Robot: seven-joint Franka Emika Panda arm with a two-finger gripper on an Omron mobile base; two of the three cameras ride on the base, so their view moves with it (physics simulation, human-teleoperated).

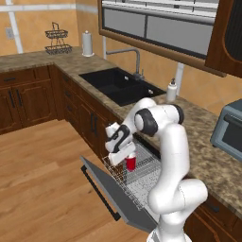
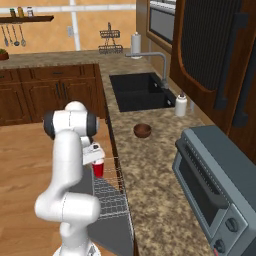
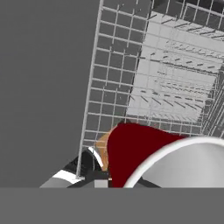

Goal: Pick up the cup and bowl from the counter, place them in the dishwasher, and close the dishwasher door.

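My gripper is shut on the red cup, holding it upright just above the white wire rack of the open dishwasher. Below the rack, the grey dishwasher door lies dropped down over the wooden floor. In the hand view the cup with its white rim sits close in front, one dark fingertip beside it, and the rack beneath. The dark brown bowl stands on the counter between the sink and the toaster oven, apart from the gripper.
A black sink with a faucet is set in the counter, a white soap bottle beside it. A grey toaster oven stands at the near right. A paper towel roll and wire basket sit in the far corner.
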